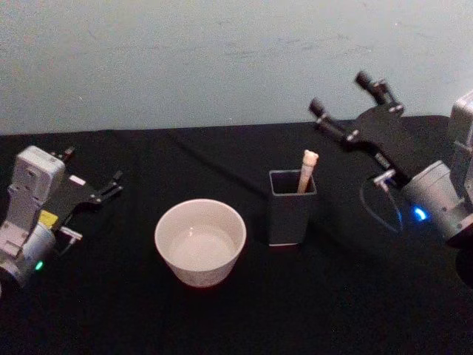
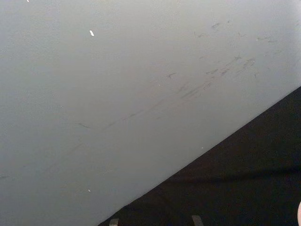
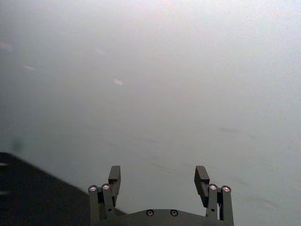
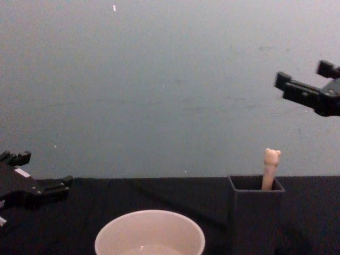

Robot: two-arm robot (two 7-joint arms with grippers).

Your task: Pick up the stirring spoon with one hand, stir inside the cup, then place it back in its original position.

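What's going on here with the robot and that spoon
Nothing is being handled yet. The spoon stands in the dark square holder, its bear-topped handle sticking out, beside the cream cup on the black table. The right gripper hangs raised above and to the right of the holder, fingers open. The left gripper sits low at the table's left, away from everything.

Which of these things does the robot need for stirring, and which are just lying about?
Needed:
spoon, standing in the holder
cup
right gripper, open, raised beyond the holder

Not in use:
left gripper, open, low at the table's left
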